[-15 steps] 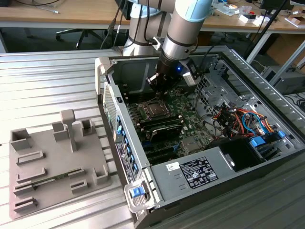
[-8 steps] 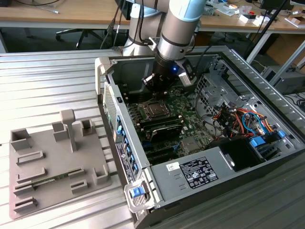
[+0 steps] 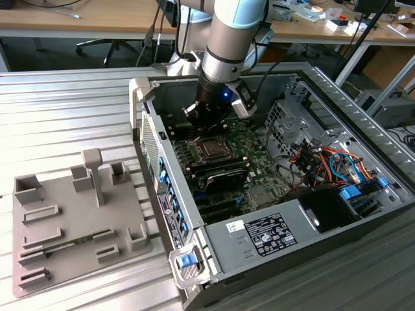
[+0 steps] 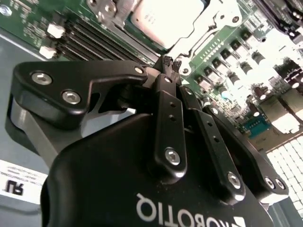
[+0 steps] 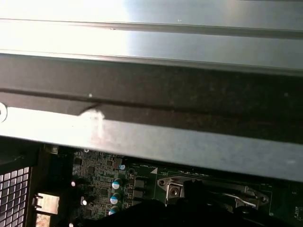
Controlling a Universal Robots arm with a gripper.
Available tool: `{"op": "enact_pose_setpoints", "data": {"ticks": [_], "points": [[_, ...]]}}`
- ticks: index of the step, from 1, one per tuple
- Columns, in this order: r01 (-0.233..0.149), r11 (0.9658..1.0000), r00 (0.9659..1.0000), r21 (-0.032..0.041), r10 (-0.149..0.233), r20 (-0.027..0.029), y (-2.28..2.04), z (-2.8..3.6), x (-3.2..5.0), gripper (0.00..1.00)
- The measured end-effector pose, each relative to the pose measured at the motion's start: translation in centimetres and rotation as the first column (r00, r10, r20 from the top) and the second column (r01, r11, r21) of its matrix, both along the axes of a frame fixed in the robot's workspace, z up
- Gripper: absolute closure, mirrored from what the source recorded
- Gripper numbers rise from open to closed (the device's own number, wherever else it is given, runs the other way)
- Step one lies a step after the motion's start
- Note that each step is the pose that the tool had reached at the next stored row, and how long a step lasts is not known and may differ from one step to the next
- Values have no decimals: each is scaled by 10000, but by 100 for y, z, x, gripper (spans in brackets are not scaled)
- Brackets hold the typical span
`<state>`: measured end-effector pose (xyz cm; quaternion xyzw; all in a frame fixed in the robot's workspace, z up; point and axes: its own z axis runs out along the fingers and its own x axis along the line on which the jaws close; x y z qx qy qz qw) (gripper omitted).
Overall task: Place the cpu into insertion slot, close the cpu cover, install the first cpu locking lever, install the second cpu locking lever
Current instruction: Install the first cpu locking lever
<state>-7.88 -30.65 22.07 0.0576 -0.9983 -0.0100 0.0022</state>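
Here the black two-fingered pincer [image 4: 169, 64] hangs just above the green motherboard [image 3: 256, 159] inside the open grey computer case [image 3: 337, 84], which lies on its side on the ribbed metal bench [image 3: 58, 110]. In the second wrist view its fingers [image 4: 166, 113] stand pressed together at the tips with nothing between them, the tips sitting just beside the edge of the square silver-rimmed insertion slot [image 4: 208, 26]. The small square cpu with its silvery-grey metal top [image 4: 165, 16] lies flat inside that slot. The thin silvery cpu cover frame [image 4: 124, 5] borders the chip; whether it is fully pressed down cannot be told. In the exterior view the slot [image 3: 211, 148] sits near the middle of the motherboard, directly below the grey arm wrist [image 3: 224, 65]. Long black memory slots [image 4: 87, 42] run beside the socket. A grey plastic fixture tray with upright holders [image 3: 71, 220] rests on the bench toward the exterior view's left, close beside the case.
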Motion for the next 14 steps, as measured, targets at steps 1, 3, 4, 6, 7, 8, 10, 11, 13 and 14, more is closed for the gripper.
{"op": "enact_pose_setpoints", "data": {"ticks": [1, 3, 4, 6, 7, 8, 10, 11, 13, 14], "points": [[1, 10000, 10000, -3, -1, 3, 1, 4, -4, 89], [0, 10000, 10000, -8, 0, 8, 3, 28, -9, 89], [0, 10000, 10000, -13, 0, 9, 6, 51, -10, 89], [0, 10000, 10000, -51, 0, 11, 30, 80, -11, 89], [1, 10000, 10000, -66, -1, 9, 46, 80, -11, 89], [1, 10000, 10000, -86, -1, 9, 62, 80, -11, 89], [1, 9997, 10000, -263, -1, 10, 94, 79, -11, 89], [1, 9992, 10000, -388, -1, 9, 100, 79, -11, 89], [1, 9987, 10000, -508, -1, 10, 112, 75, -11, 89], [0, 9987, 10000, -509, 0, 9, 112, 75, -11, 89]]}}
